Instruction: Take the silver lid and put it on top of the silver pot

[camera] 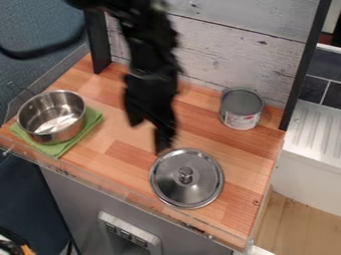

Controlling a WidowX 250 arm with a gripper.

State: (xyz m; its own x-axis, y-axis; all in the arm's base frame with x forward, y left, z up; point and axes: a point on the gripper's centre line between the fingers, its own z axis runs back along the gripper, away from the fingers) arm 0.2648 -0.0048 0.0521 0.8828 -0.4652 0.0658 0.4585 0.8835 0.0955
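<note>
Inspecting the black arm (152,52): enters at the top edge of the camera view, left of centre, and drops steeply over the wooden counter (123,154). Ends in a black gripper (148,137), pointing down beside the upper left of the silver lid (172,185). Stands open, with a gap between the fingers (163,142) and one tip lower than the other; has hold of nothing. Comes close to the lid's rim with the lower tip; cannot tell touching from a slight clearance.

Find the silver lid flat on the counter, with its knob (186,172) upright at the middle. Find the silver pot (65,133) at the counter's left, upright and uncovered on a green cloth (94,119), well apart from the lid.

Turning to labels: note a can (229,105) toward the back right, upright, with a grey top and a pale label (234,121). Carries print too small to read. Note whitewashed planks (226,47) behind, between two dark posts (98,42).
</note>
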